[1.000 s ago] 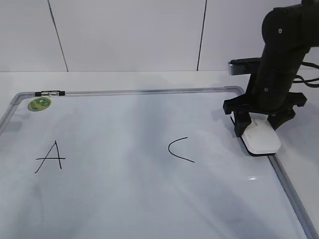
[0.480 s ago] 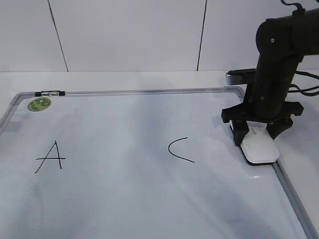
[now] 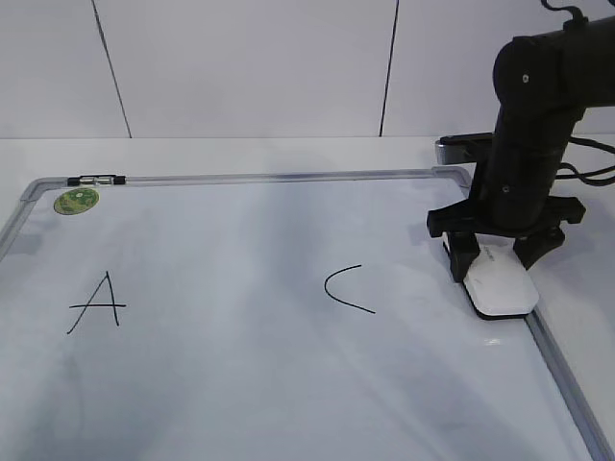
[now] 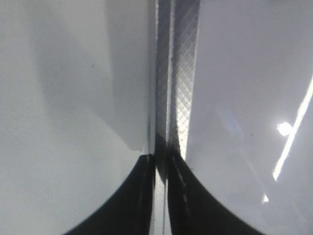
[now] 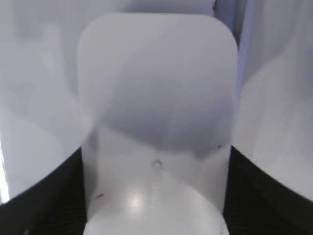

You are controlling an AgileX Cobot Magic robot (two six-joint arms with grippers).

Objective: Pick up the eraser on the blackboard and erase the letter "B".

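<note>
Black right claw (image 3: 498, 257) straddles flat white plastic eraser (image 3: 502, 285), jaws flanking its sides, seemingly pinching. Eraser sits at grey-framed white board's (image 3: 288, 176) right edge. No B visible; A (image 3: 98, 303), C (image 3: 348, 288) remain.

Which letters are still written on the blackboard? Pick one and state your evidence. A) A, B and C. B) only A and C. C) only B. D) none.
B: the exterior view shows a black A at the left of the blackboard and a C nearer the eraser, with bare board between them where no B can be seen.
</note>
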